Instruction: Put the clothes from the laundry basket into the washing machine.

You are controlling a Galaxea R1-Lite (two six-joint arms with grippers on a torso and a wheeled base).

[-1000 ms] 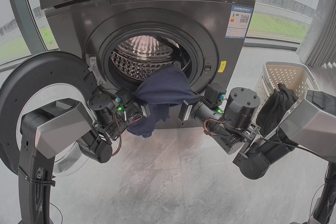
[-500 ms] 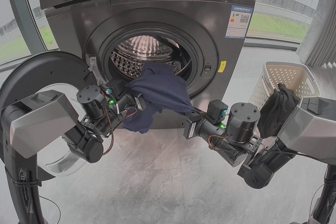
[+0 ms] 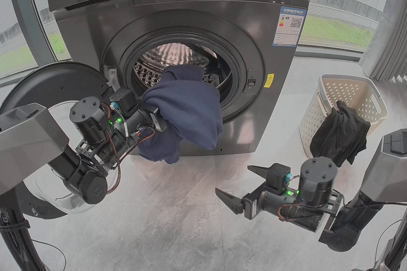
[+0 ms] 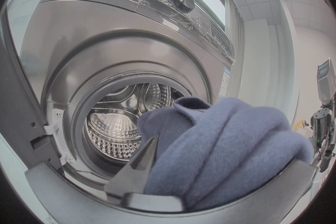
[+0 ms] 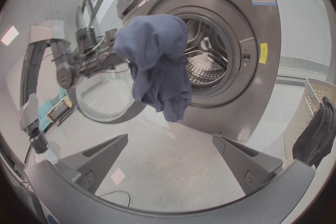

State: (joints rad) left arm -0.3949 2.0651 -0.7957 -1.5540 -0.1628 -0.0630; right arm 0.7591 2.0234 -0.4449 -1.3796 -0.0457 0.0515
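The left gripper (image 3: 161, 123) was clamped on a navy garment (image 3: 190, 106) at the washing machine (image 3: 254, 39) opening. At its 5 o'clock, the right gripper (image 3: 233, 179) hung with fingers apart.

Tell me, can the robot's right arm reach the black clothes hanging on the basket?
Probably yes. The right gripper is open and empty over bare floor, and the black clothes hang over the laundry basket rim with nothing between. It points away from them, though, so the arm must turn.
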